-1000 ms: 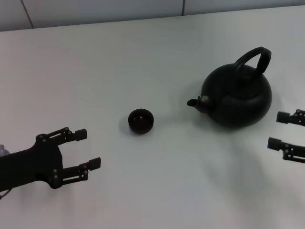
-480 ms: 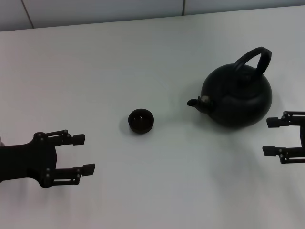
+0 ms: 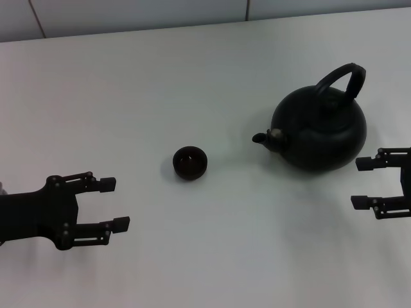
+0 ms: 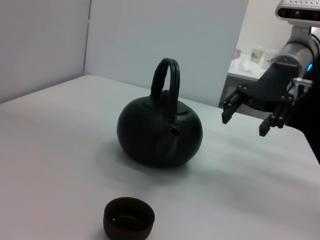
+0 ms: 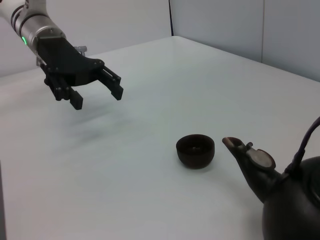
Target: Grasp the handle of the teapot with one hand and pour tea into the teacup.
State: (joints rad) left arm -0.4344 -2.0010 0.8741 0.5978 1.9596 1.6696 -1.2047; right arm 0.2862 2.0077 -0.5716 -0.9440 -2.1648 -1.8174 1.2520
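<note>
Two grippers showing, both partly cut off by the head view's edges. Left gripper (image 3: 115,204) hovering at eight o'clock, fingers apart, holding nothing. One teacup (image 3: 190,162) sitting mid-table, at two o'clock from it, well apart. One teapot (image 3: 319,128) standing at two o'clock, handle (image 3: 339,80) arching overhead. Right gripper (image 3: 361,183) hovering just beside it at four o'clock, fingers apart, touching nothing.

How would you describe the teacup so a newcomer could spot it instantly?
Start at the white table and find the big round black teapot on the robot's right. Its spout points toward the teacup, a small dark handleless bowl standing alone mid-table, far smaller than the pot.
</note>
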